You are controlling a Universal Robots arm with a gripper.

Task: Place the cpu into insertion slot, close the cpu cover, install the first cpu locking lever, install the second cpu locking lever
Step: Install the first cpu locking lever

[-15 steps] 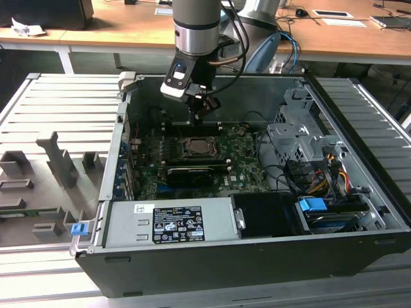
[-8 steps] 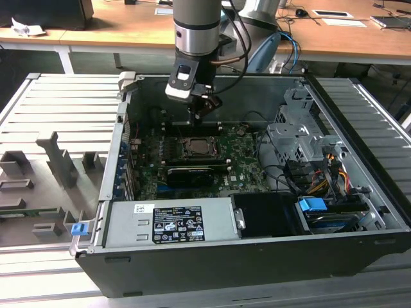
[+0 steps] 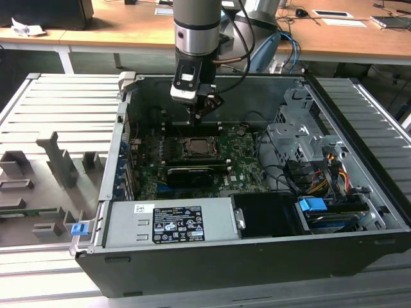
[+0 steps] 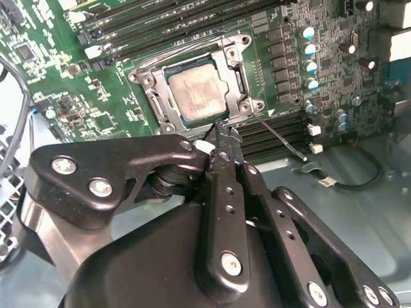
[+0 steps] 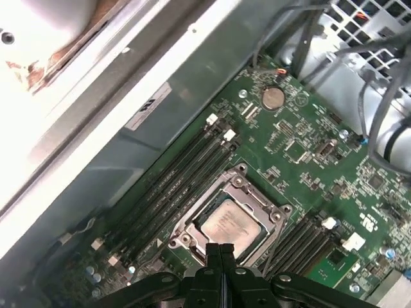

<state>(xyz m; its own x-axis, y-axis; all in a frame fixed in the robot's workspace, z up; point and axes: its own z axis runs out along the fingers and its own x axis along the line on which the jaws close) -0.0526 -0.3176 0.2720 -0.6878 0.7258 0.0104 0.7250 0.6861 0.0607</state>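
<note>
The gripper [image 4: 221, 135], jaws pinched shut on nothing visible, hangs beside the cover [image 4: 159, 97]. The cpu [image 4: 198, 93] lies in the slot [image 4: 238, 78]. A lever [image 4: 280, 136] juts free; seating it likely calls for square, steady pressure.

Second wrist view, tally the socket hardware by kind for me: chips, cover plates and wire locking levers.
cpu: 1
cpu cover: 1
locking levers: 2
Total: 4
</note>
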